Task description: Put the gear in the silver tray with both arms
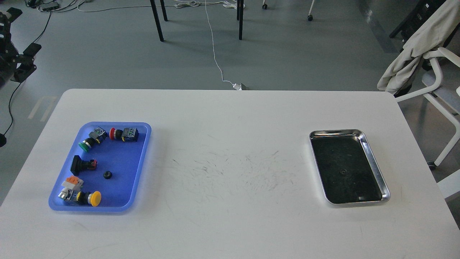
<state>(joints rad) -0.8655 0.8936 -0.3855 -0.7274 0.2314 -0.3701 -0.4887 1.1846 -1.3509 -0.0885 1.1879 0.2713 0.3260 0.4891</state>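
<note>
Seemingly the gear (pixel 107 175) lies in blue tray (pixel 136 187).

One head view looked forward and down over the whole white rectangular table (pixel 230 223) from its near edge, at middling distance. A blue plastic tray (pixel 140 162) lay left, a shiny rectangular silver tray (pixel 375 167) right, with grey floor (pixel 287 54) and dark furniture legs (pixel 156 21) beyond the far edge.
</note>
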